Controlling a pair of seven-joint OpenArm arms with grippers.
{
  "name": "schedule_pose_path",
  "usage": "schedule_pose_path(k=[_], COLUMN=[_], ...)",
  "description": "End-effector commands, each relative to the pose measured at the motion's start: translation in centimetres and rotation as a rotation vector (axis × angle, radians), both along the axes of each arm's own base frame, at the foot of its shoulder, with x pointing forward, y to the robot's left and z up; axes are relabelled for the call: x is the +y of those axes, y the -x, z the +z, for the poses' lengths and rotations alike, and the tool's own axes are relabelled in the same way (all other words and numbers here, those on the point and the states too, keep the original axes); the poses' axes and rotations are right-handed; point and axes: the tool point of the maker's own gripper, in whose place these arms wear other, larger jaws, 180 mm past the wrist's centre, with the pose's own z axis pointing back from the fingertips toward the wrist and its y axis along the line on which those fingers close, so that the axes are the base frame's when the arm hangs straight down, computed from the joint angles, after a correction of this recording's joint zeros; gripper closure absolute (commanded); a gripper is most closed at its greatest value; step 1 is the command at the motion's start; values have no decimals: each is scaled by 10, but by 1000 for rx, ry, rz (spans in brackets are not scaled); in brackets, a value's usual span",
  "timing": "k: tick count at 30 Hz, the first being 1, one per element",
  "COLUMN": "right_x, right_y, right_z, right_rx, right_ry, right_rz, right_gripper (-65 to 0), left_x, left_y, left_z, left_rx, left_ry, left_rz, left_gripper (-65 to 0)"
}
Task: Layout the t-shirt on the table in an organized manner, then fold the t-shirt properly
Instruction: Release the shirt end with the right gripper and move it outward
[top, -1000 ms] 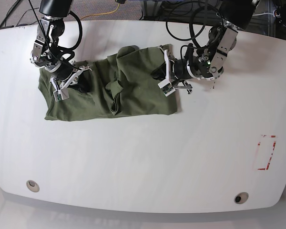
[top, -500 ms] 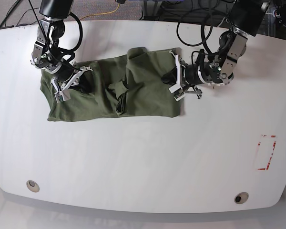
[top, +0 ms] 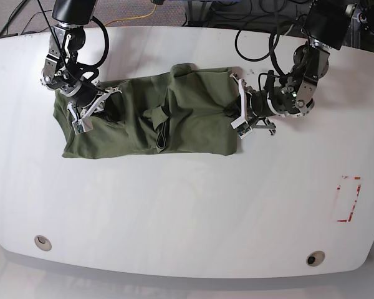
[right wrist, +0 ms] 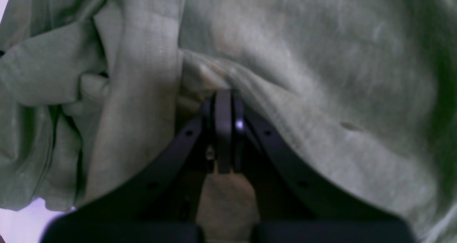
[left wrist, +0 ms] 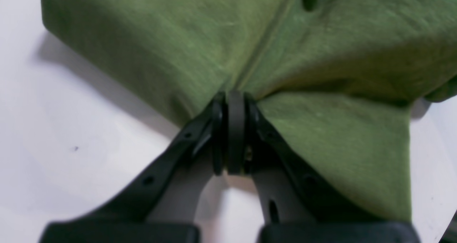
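Note:
The olive-green t-shirt (top: 174,121) lies stretched sideways across the back half of the white table (top: 187,205), with a bunched fold near its middle. In the base view my left gripper (top: 238,112) is at the shirt's right edge, shut on the t-shirt. The left wrist view shows its pads (left wrist: 234,100) pinching a cloth edge (left wrist: 321,135) just above the tabletop. My right gripper (top: 87,113) is at the shirt's left end. In the right wrist view it (right wrist: 225,94) is shut on a ridge of wrinkled t-shirt fabric (right wrist: 303,75).
A red dashed rectangle (top: 348,199) marks the table's right side. Two round grommet holes (top: 42,242) (top: 315,258) sit near the front edge. Cables (top: 255,34) hang over the back edge behind the arms.
My left gripper has pulled the shirt's right edge further right in the base view, drawing the cloth out wider. The right gripper has stayed nearly in place, still holding the left end.

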Motion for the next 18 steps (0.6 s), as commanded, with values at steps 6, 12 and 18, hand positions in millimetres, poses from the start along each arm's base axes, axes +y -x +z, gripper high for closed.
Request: schedule_pose_path(k=[6, 12, 18], right_x=[-10, -8, 0], right_y=[-8, -20, -32], right_z=[21, 52, 91], right_rx=[-23, -87, -163], right_ry=[110, 169, 230], right_rz=[28, 62, 94], right_gripper=[-6, -6, -6], left_x=[-15, -33, -35], left_y=[-13, -13, -13], left_z=[35, 45, 46], left_rx=[-104, -122, -122], left_ry=[38, 83, 89], left_rz=[-32, -38, -40], left_gripper=[0, 0, 0])
